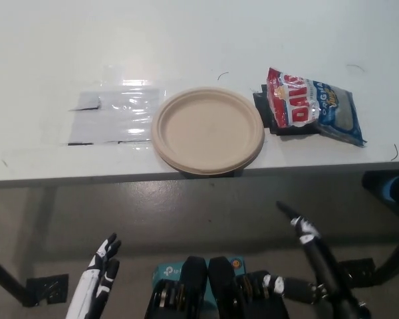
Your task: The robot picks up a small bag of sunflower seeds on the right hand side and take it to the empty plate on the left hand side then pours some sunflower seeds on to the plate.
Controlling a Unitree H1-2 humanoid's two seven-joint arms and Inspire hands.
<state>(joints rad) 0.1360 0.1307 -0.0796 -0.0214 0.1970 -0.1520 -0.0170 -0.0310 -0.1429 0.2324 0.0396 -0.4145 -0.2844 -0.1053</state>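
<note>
Both hands are hanging low here, below the near edge of the white table (46, 40) and not touching anything. The white left hand (100, 269) sits at the lower left, fingers pointing up toward the table and spread a little, empty. The black right hand (304, 232) comes up from the bottom right with its arm angled toward the upper left, one finger sticking out straight toward the table edge, nothing in its grasp and the fingers look apart. Up on the table, the bag of sunflower seeds (312, 106) is lying flat on the right side, on top of a small dark mat (265, 111). The tan plate (208, 129) is just to its left, near the front edge, bare, with its rim very close to the bag. A shiny clear plastic sheet (113, 116) is left of the plate.
</note>
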